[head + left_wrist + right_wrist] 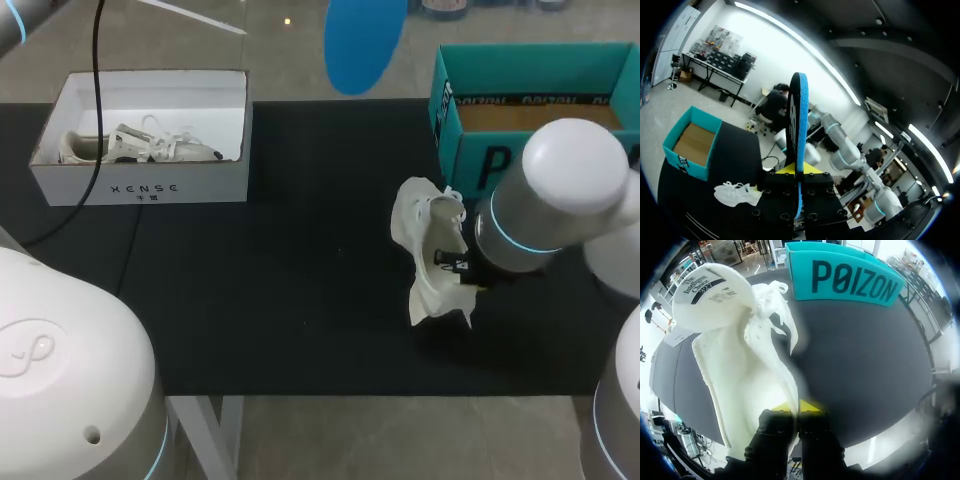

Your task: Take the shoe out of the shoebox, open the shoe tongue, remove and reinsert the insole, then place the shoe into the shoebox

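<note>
The white shoe [425, 250] lies on the dark counter [300, 280], just in front of the teal box [447, 112], off its near left corner, with its loose laces at the end towards that box. The right claw [462, 268] sits at the shoe's side, on the side below the teal box's front wall. In the right wrist view, the yellow tips of this claw [797, 407] are drawn nearly together on the thin edge of the shoe's [747, 365] upper, so it grips the shoe. The teal box [850, 282] stands ahead of it. The blue insole [362, 40] hangs in the air to the left of the teal box, over the far edge of the counter. In the left wrist view, the left claw [797, 172] is closed on this insole [799, 125], which stands edge-on and upright between its fingers. Below it are the shoe [737, 194] and, beyond that, the teal box [692, 142], whose brown floor is bare. Well to the left of the teal box, across the counter, stands a white shoebox [140, 185] with a second shoe [140, 147] lying inside it.
</note>
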`<state>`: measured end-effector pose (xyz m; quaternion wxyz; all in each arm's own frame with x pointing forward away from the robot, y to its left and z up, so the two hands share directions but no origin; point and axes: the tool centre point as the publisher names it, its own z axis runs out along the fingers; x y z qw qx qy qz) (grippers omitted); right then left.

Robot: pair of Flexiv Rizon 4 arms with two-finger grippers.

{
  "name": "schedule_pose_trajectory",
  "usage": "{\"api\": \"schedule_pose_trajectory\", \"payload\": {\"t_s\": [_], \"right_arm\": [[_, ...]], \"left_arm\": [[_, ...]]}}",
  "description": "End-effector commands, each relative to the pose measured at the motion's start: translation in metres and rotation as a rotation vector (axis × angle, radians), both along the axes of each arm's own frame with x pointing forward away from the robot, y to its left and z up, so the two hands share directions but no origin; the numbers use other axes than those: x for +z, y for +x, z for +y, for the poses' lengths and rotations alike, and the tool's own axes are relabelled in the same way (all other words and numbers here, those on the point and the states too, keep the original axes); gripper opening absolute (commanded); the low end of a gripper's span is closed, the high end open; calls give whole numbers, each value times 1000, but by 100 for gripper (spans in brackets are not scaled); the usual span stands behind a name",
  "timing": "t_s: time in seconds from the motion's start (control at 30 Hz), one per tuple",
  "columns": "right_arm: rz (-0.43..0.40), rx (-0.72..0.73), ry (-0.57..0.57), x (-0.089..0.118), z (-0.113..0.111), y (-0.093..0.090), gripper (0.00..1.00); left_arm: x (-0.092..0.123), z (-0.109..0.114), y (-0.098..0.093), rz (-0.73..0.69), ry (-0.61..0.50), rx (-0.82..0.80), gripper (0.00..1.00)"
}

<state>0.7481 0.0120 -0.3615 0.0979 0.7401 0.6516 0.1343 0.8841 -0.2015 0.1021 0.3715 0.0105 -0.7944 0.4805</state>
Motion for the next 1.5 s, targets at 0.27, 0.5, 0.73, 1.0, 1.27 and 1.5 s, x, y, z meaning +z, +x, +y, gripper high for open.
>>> {"api": "schedule_pose_trajectory", "payload": {"t_s": [0.27,0.5,0.73,1.0,1.27,1.5], "right_arm": [[42,-21,-33,-38,-1,4,0],[41,-30,-67,-42,-2,4,0],[5,-63,-76,-19,-10,-3,100],[-38,-47,-37,43,-27,-1,100],[-42,19,-51,89,-37,10,100],[-42,19,-51,89,-37,10,100]], "left_arm": [[-1,0,-1,-1,0,2,0],[-1,0,-1,-1,0,2,0],[-1,0,-1,-1,0,2,0],[-1,0,-1,-1,0,2,0],[-1,0,-1,-1,0,2,0],[-1,0,-1,-1,0,2,0]]}}
